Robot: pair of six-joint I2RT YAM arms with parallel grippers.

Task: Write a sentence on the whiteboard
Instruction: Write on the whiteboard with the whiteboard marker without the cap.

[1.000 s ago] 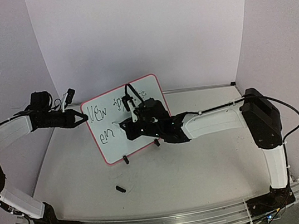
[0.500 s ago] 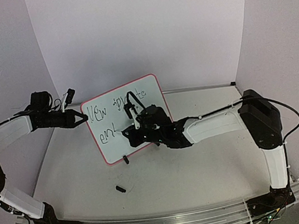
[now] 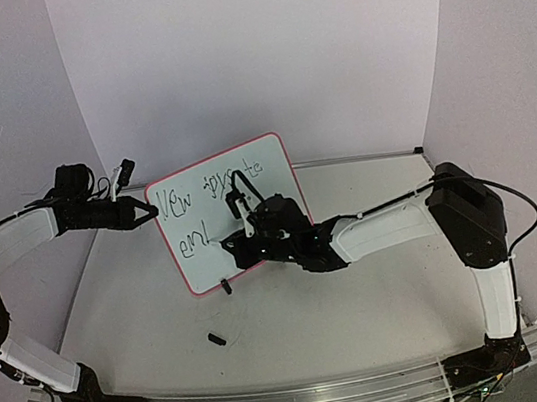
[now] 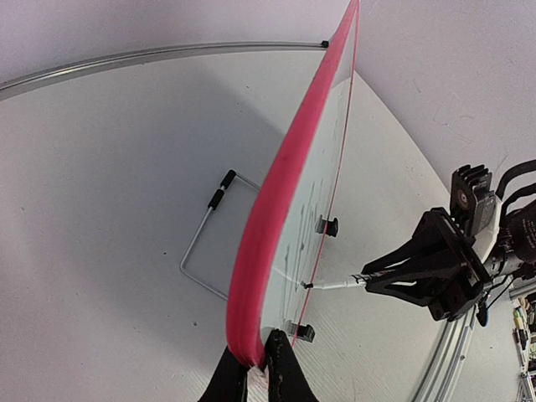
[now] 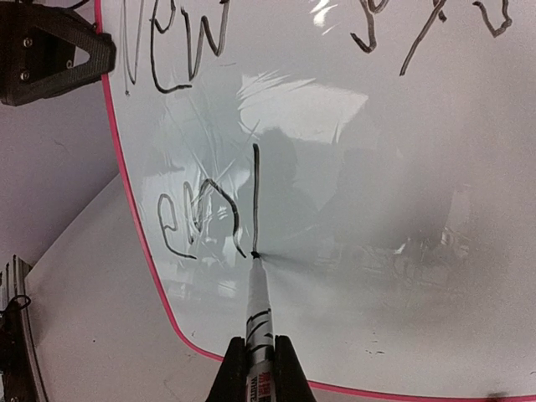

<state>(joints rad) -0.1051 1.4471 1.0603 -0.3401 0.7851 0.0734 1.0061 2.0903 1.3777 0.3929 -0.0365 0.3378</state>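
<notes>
1. Leftmost, the left gripper (image 3: 147, 211) is clamped on the pink rim of the whiteboard (image 3: 208, 267) at the board's 10 o'clock edge. The left wrist view shows its fingertips (image 4: 285, 377) pinching that rim.
2. That whiteboard stands tilted back on two black feet, at about 10 o'clock from the middle of the table (image 3: 384, 295). A wire loop (image 4: 201, 243) lies behind it.
3. At 6 o'clock from the board, apart from it, lies a small black piece (image 3: 215, 338).
4. On the board, the sentence (image 3: 180, 204) reads roughly "New joys to" above and "em" plus one upright stroke below.
5. At that stroke's foot, the tip of the marker (image 5: 255, 306) touches the board, toward the face's 7 o'clock.
6. Reaching in from 3 o'clock, the right gripper (image 5: 255, 373) is closed on the marker.
</notes>
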